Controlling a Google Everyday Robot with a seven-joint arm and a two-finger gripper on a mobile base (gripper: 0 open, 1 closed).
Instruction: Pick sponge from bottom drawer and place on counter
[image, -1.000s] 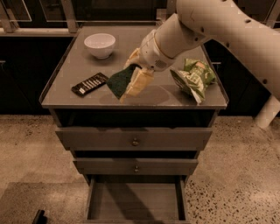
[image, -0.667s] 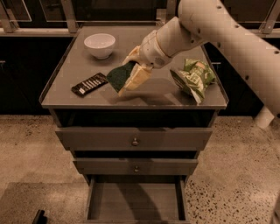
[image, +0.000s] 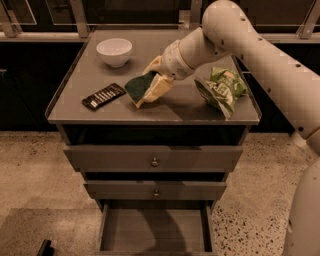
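Observation:
The sponge (image: 138, 87), dark green over yellow foam, is tilted on edge on the counter (image: 170, 111) near its middle. My gripper (image: 154, 86) is over the counter's middle and its pale fingers (image: 159, 89) lie against the sponge's right side. The arm comes in from the upper right. The bottom drawer (image: 155, 231) stands pulled open at the foot of the cabinet, with a bare floor.
A white bowl (image: 114, 51) sits at the counter's back left. A black candy-bar wrapper (image: 104, 96) lies at the front left. A light green snack bag (image: 222, 89) lies at the right. Two upper drawers (image: 154, 158) with knobs are closed.
The gripper and sponge have stayed at the counter's middle; the arm has shifted slightly and the sponge looks a little lower against the surface.

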